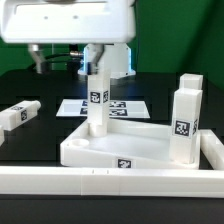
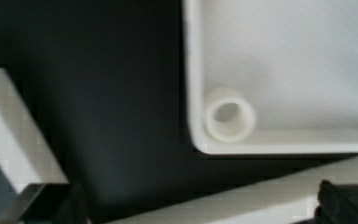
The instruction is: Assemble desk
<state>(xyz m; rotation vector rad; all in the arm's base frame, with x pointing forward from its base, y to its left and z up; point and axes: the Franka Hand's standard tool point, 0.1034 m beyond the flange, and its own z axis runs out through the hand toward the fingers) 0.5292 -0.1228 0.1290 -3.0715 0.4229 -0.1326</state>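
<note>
- The desk slab (image 1: 115,148) lies flat on the dark table (image 1: 30,135), rim up, just behind the long low white rail (image 1: 110,181) that runs across the front of the exterior view.
- One leg (image 1: 97,101) stands upright at about 11 o'clock on the slab, at its far corner, a black-and-white tag on its face.
- The gripper (image 1: 98,68) hangs straight above that leg, meeting its top end; the fingers are open and do not clench it.
- A second leg (image 1: 185,120) stands upright at about 3 o'clock on the slab, at the corner on the exterior view's right, also tagged.
- A third leg (image 1: 18,114) lies on its side on the table at about 9 o'clock, well apart from the slab.
- The marker board (image 1: 122,104) lies flat behind the slab at 12 o'clock, partly hidden by the standing leg.
- In the wrist view, a corner of the slab (image 2: 291,70) shows a round socket (image 2: 229,117) with nothing in it, dark table beside it.
- Other white pieces at that picture's edges are too blurred to name.
</note>
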